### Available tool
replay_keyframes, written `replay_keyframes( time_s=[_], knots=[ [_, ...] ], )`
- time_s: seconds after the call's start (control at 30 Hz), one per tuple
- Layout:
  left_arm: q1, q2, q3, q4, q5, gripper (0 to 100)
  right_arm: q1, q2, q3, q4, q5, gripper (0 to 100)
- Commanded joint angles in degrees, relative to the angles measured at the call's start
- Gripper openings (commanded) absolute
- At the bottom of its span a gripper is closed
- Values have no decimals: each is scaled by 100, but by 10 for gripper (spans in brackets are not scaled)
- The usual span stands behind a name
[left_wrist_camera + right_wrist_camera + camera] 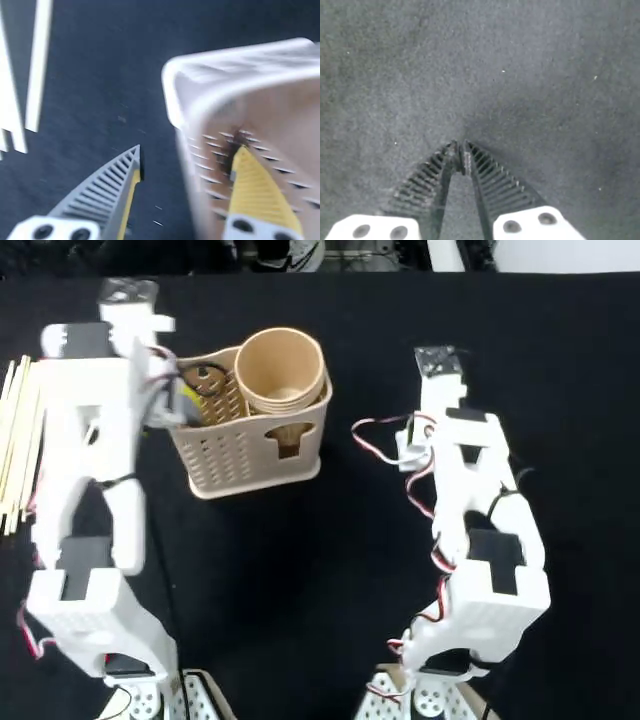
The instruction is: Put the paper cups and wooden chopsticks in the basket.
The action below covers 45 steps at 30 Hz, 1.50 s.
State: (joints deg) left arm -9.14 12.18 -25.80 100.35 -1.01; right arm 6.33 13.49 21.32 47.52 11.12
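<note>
Left gripper point(189, 150) jaws apart astride basket point(240, 75) wall (arm masks this from above), high view, paper cups point(283, 370) stacked inside, wooden chopsticks point(18, 440) at left edge, right gripper point(459, 150) jaws together over black table point(545, 60).

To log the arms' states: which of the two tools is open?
The left tool: its fingers stand wide apart, one on each side of the basket wall. The right tool has its tips together over the black cloth.

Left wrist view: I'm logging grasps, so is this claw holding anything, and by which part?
Nothing is held. The left claw is open astride the basket wall, one tip inside and the other outside, with a gap showing.
</note>
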Motion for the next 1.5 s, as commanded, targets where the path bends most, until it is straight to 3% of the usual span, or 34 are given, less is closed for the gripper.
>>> replay_keyframes(
  time_s=[0.0, 0.2, 0.33, 0.5, 0.77, 0.93, 1.07, 1.2, 1.47],
  knots=[
    [-892, -88, -602, 53, -589, 303, -79, -31, -119, -79, 44, 12],
    [-1947, -88, -1103, 53, -1160, 300, -79, -31, -119, -79, 44, 12],
    [-2141, -88, -1253, 53, -1116, 300, -88, -22, -119, -79, 53, 12],
    [-1543, -88, -1209, 62, -1037, 300, -88, -22, -127, -79, 53, 12],
    [-163, -88, -127, 62, -237, 300, -88, -22, -127, -79, 53, 12],
    [567, -88, 119, 53, 624, 300, -88, -22, -127, -79, 53, 12],
    [716, -88, 57, 53, 1125, 300, -88, -22, -127, -79, 53, 12],
    [646, -255, -22, 62, 1116, 303, -88, -22, -127, -79, 53, 12],
    [576, -2233, -321, 53, 782, 301, -88, -22, -127, -79, 53, 12]
  ],
)
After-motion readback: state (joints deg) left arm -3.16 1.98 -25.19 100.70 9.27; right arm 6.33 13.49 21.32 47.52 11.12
